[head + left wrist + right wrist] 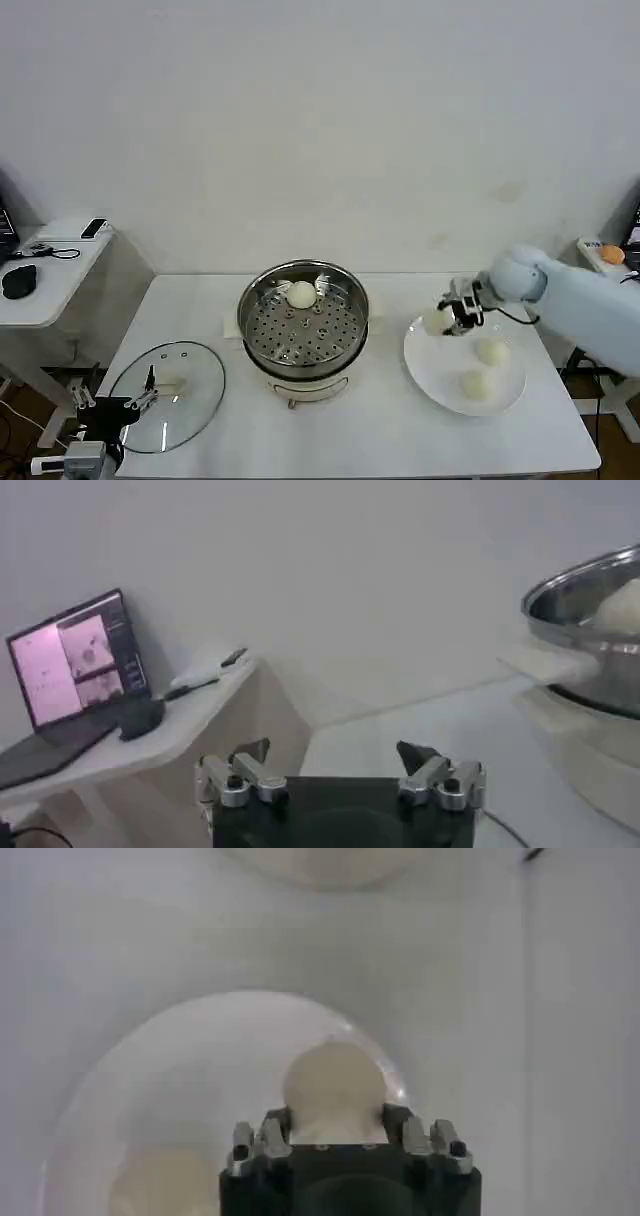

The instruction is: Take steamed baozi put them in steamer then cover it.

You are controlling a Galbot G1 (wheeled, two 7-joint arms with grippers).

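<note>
On the white surface (380, 430): a shiny round steamer (303, 316) in the middle, with a tray full of holes inside. One baozi in the steamer (302, 294), at the far side of the tray, touching the wall. The steamer's rim and that bun, at the edge of the left wrist view too.

To the robot's right of the steamer, a flat white plate (440, 378). Two baozi on the plate (492, 352), one nearer the robot than the other, just apart. Right gripper (447, 318) over the plate's far left edge, fingers closed around a held baozi (436, 321). Seen from the right wrist: the held bun (334, 1085) sitting between the two fingers (275, 1125), over the plate (180, 1068), with another bun lower down on the plate. Cannot tell whether the held bun touches the plate.

To the robot's left of the steamer, the clear glass cover (168, 394) lying flat on the surface, whitish handle in its middle. Steamer open, not covered.

Left gripper (112, 408) high at the near left corner, right by the cover's edge. Fingers (249, 770) spread wide with nothing between them.

A small side desk (45, 270) off to the left, holding a laptop (75, 670) with a pink screen and a black mouse (18, 281).
</note>
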